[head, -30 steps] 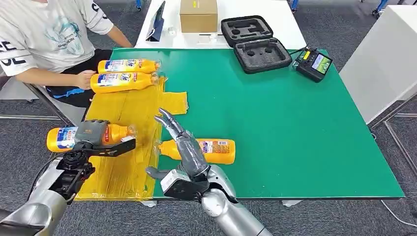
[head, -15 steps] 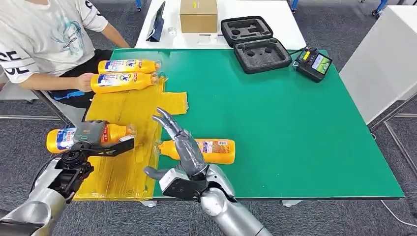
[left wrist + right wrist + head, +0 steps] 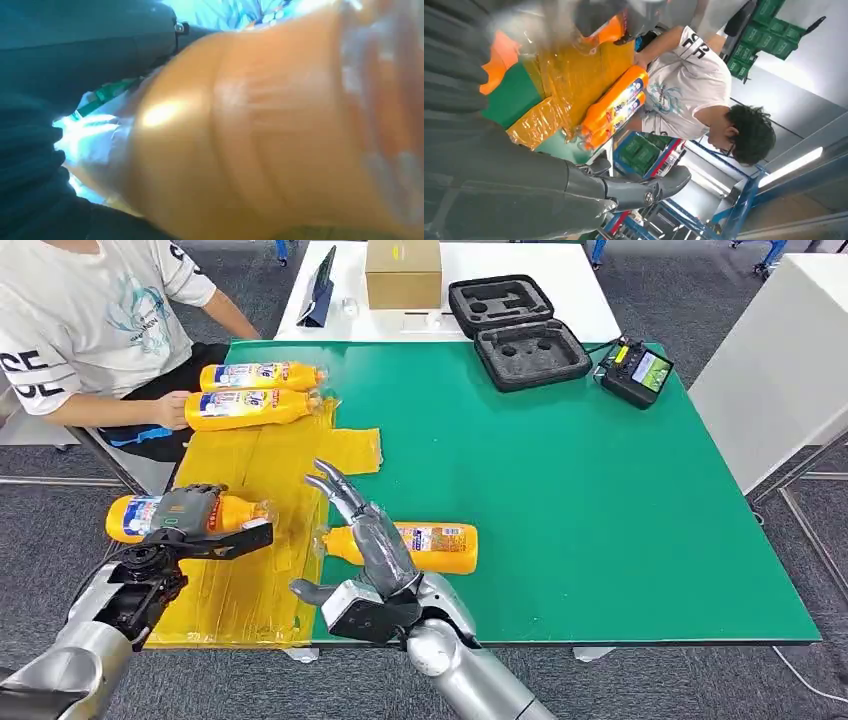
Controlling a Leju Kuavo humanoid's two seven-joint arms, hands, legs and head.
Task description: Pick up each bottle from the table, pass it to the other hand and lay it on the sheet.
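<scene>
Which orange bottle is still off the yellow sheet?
The orange bottle lying on bare green table beside the right robot hand; the others rest on the sheet or are held.

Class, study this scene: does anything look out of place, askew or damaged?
The yellow sheet is crumpled, with an uneven edge jutting onto the green mat. The left hand holds a bottle partly past the table's edge. Nothing looks spilled or broken.

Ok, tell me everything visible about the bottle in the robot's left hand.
The orange bottle is clear plastic filled with orange liquid, with a blue-and-white label near its base and a clear cap end. It is held on its side above the near left edge of the yellow sheet, its cap pointing toward the right hand. The left hand wraps its middle. Nothing else touches it.
</scene>
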